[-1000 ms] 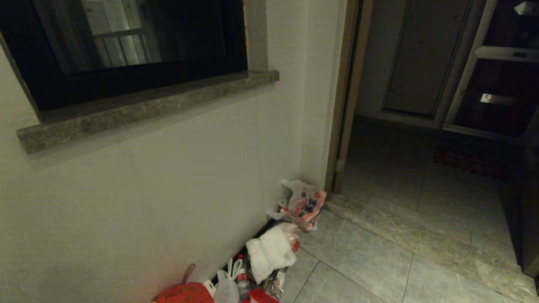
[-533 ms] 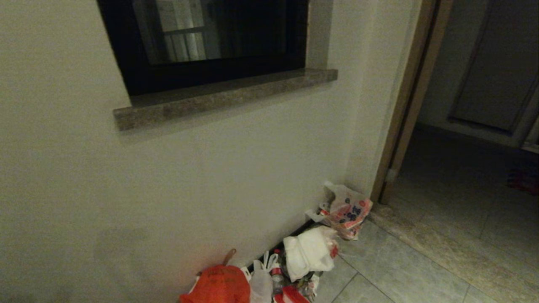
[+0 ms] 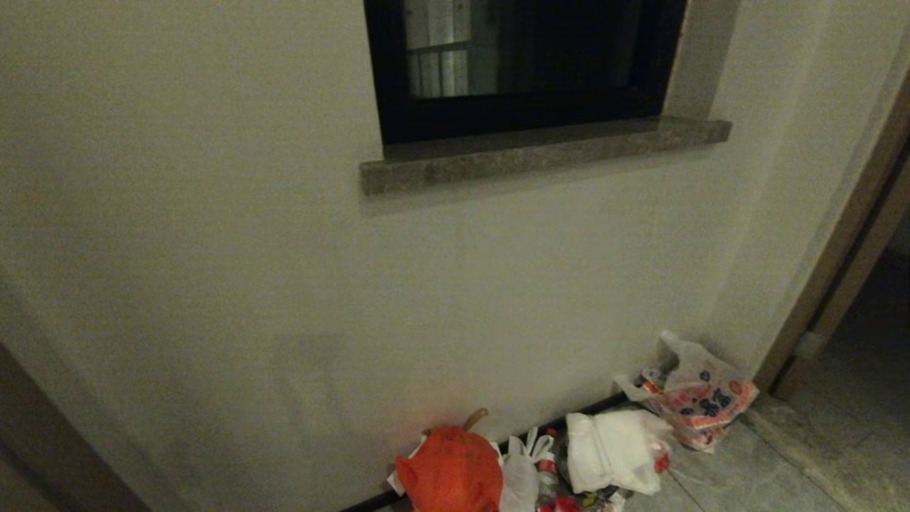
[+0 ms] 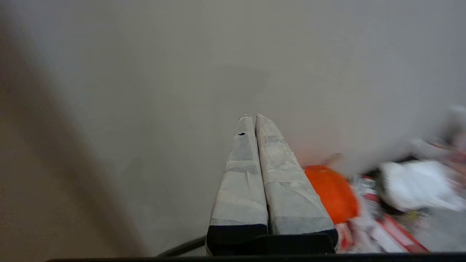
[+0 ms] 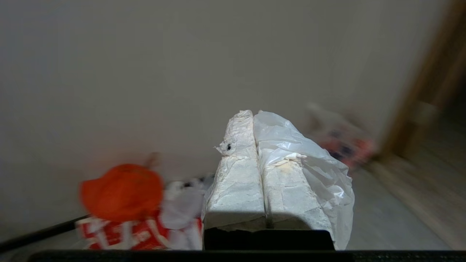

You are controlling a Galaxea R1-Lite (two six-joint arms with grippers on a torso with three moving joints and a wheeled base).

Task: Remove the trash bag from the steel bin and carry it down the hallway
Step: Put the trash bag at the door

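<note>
In the right wrist view my right gripper [image 5: 253, 112] is shut on the trash bag [image 5: 313, 163]. The bag is thin whitish translucent plastic, pinched between the taped fingers and draped over one of them. My left gripper [image 4: 253, 116] is shut with nothing in it and points at the pale wall. Neither gripper shows in the head view. The steel bin is out of view. Grey floor tiles of the hallway [image 3: 753, 476] show at the lower right.
A row of rubbish lies along the wall's foot: an orange bag [image 3: 449, 473], a white bag [image 3: 615, 451] and a bag with red and blue print [image 3: 700, 402]. A stone window sill [image 3: 540, 153] juts out above. A brown door frame [image 3: 839, 263] stands at the right.
The whole head view has slid to the right, so the camera has turned left. The doorway has nearly left the right edge. The bags on the floor lie as before.
</note>
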